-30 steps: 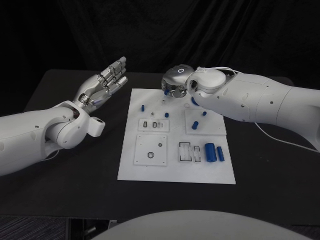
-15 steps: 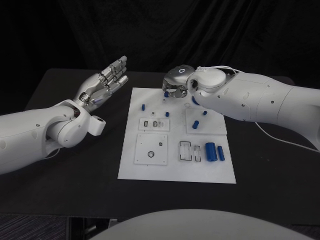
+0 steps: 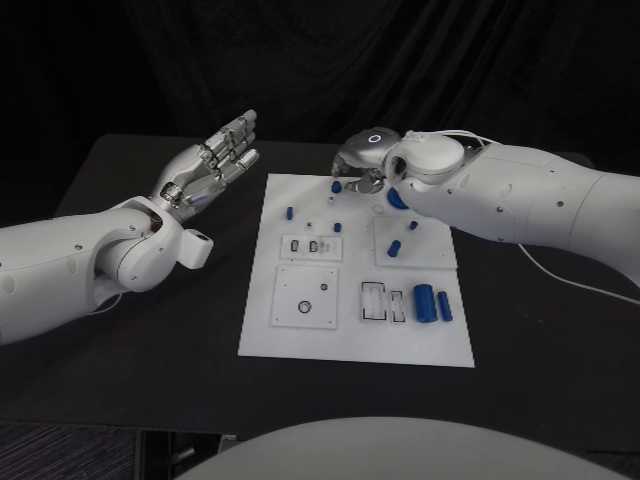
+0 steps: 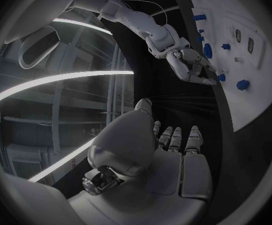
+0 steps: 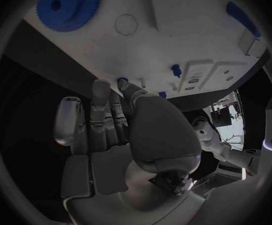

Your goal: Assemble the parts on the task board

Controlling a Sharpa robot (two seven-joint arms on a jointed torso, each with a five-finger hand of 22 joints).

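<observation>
Looking down from the head camera, the white rectangular task board point(image 3: 356, 330) lies mid-table with small blue cylindrical parts point(image 3: 431, 303) scattered across it, several lying loose, so I judge assembly far from finished. The left hand point(image 3: 212, 165) hangs beside the board, fingers straight, holding nothing. From the left wrist, the right hand point(image 4: 189, 65) hovers curled over the board's far end. From the right wrist, its fingertips point(image 5: 124, 86) have let go of a small blue peg point(image 5: 121, 80) near a blue toothed gear point(image 5: 67, 6).
</observation>
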